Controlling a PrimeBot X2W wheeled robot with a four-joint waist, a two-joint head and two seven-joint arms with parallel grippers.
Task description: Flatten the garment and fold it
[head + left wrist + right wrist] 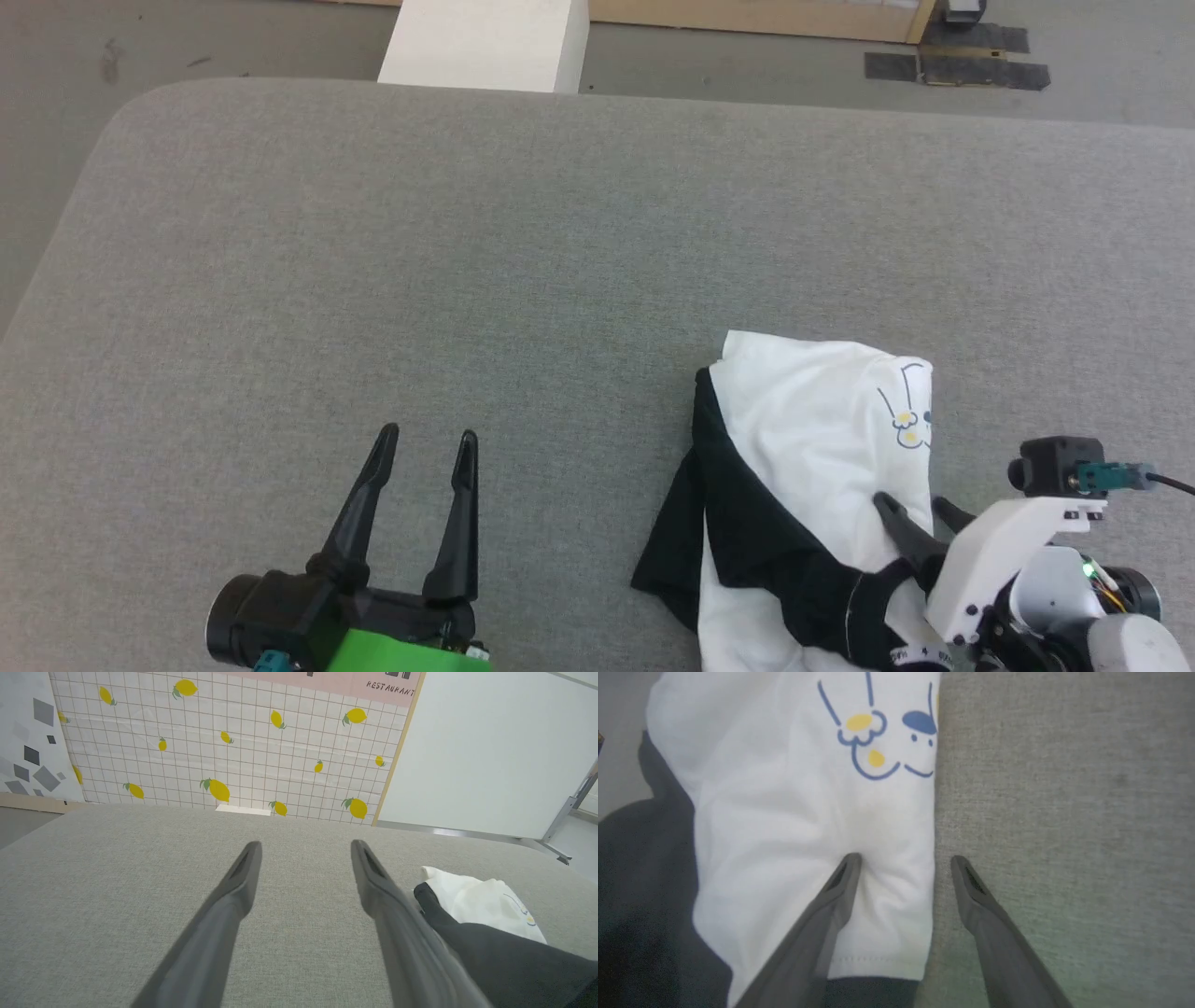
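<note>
The garment [812, 439], white with black parts and a small blue and yellow print, lies bunched at the front right of the grey padded table [467, 261]. My right gripper [920, 511] stands open at its right edge. In the right wrist view one finger presses on the white cloth [794, 812] and the other is over bare table, with the garment's edge between them [903, 861]. My left gripper [425, 443] is open over bare table, well left of the garment [481, 905]. In the left wrist view its fingertips [303, 847] hold nothing.
A white box [485, 42] stands on the floor past the table's far edge. Behind the table a tiled wall with lemon pictures [224, 742] and a white panel [490, 751] rise. The table's left corner is rounded.
</note>
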